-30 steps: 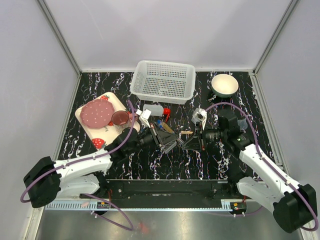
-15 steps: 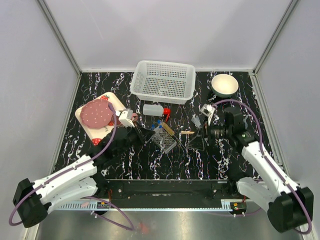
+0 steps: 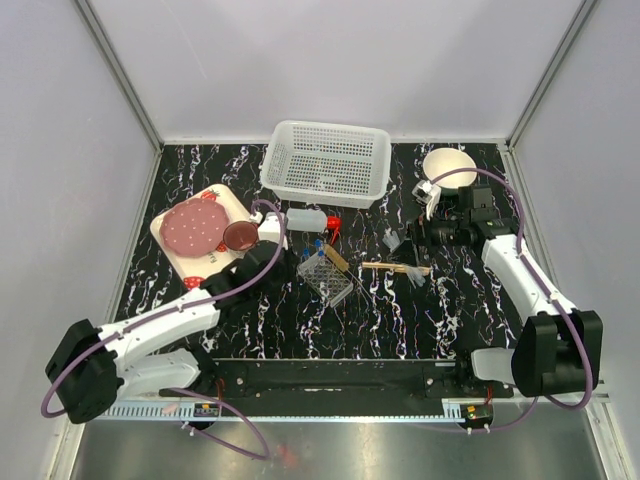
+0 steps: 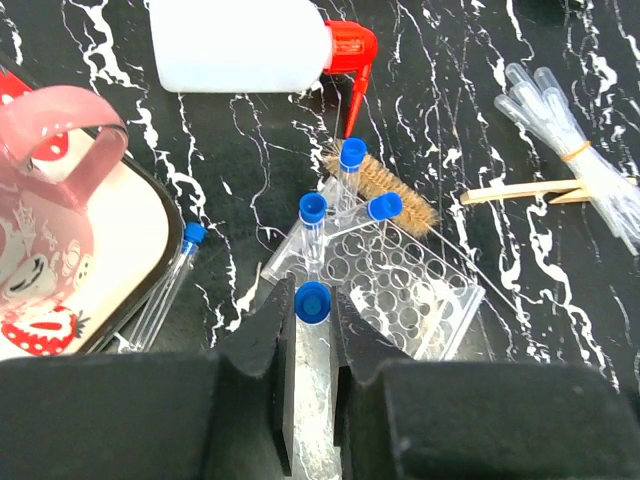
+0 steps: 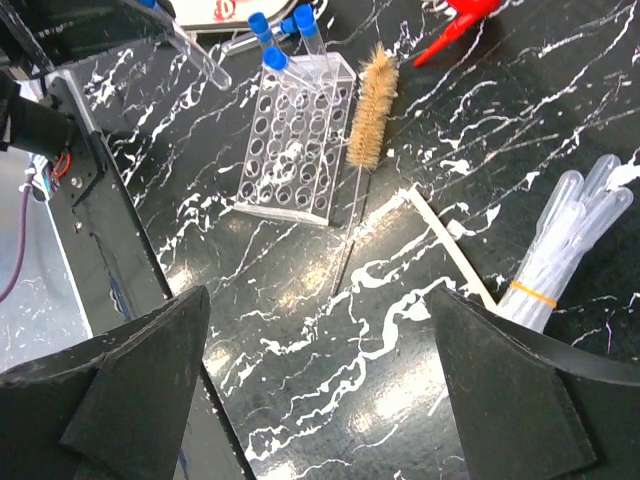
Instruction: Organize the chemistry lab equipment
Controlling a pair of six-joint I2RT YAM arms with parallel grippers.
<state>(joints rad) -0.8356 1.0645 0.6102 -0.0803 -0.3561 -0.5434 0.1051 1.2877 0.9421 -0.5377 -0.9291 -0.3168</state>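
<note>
at the left, a loose test tube (image 4: 168, 290) lies flat on the table (image 4: 560, 330), along the edge of the strawberry-print tray (image 4: 120, 250). next to it, the left end effector (image 4: 312, 320) is pinched narrow on a blue-capped test tube (image 4: 312, 400), with the cap up and the glass pointing down and out past the fingers.

the coming move seems to turn on the clear plastic tube rack (image 4: 405, 290). it sits just ahead of that held tube and slightly to the right, and it runs diagonally from far-left to near-right. three capped tubes stand at its far-left end, and the holes toward the near-right look free. the held tube points along the fingers rather than upright, so it probably needs tilting before it can enter a hole.

right of the rack lie a brush (image 5: 368, 110), the thin wooden sticks (image 5: 447, 243) and the banded clear pipettes (image 5: 560, 250). the right end effector (image 5: 318, 300) is spread wide and holds nothing. it is well apart on the far right, so the left arm is clearly the nearer one to the rack.
</note>
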